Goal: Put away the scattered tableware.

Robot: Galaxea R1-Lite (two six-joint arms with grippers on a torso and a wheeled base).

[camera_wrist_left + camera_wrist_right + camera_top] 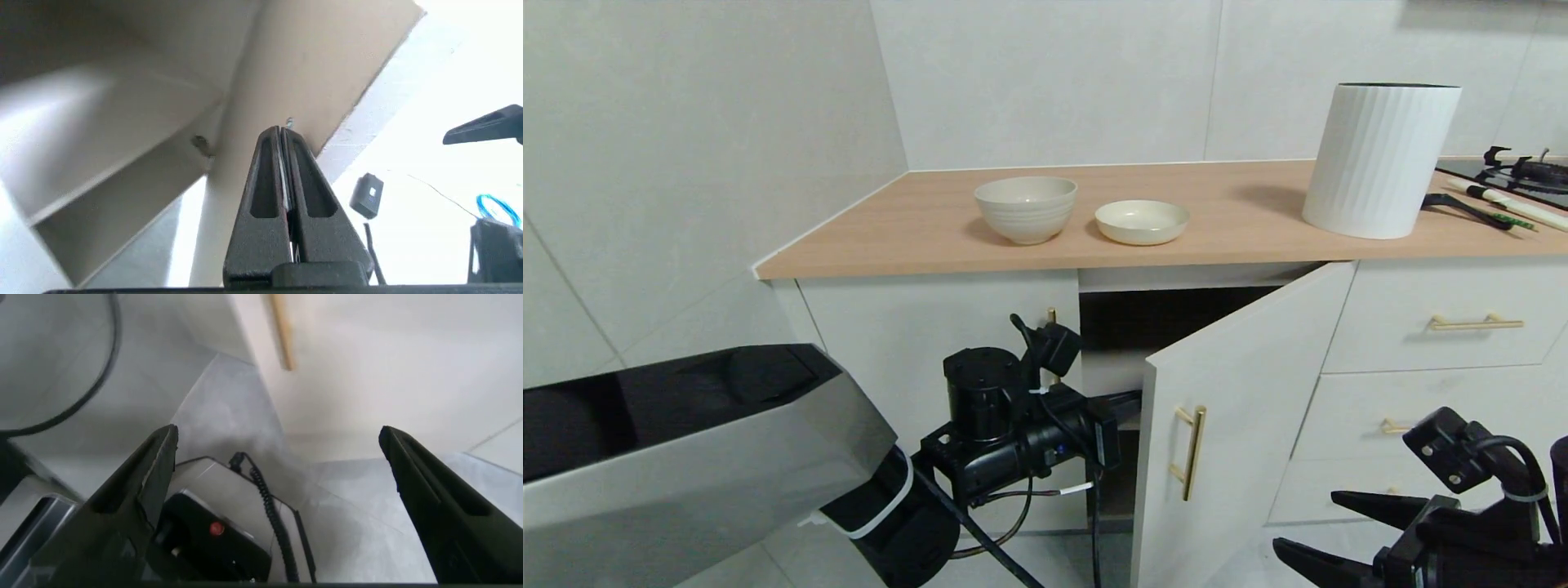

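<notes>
- Pale tiled walls stand behind a wood-topped surface [1241,208] that runs across the upper half of the head view.
- Head view, on the surface: a cream bowl [1025,208] stands at the centre of the frame. A shallow cream dish [1142,221] sits just to its right, not touching it. A tall white ribbed container [1380,159] stands at upper right. Utensils [1499,204] lie at the right edge.
- Head view, below the surface: a cabinet door [1241,425] with a gold handle [1191,452] stands swung open at lower centre. The left end effector [1125,399] is at the dark opening just left of the door. The right end effector [1305,520] is at lower right, its fingers spread and empty.
- Left wrist view: the left end effector [283,132] has its fingers pressed together with nothing between them, close to a pale cabinet panel [327,73].
- Right wrist view: the right end effector [278,434] is spread wide and grips nothing. Beyond it are the gold handle [280,331] and grey floor tiles [237,408].
</notes>
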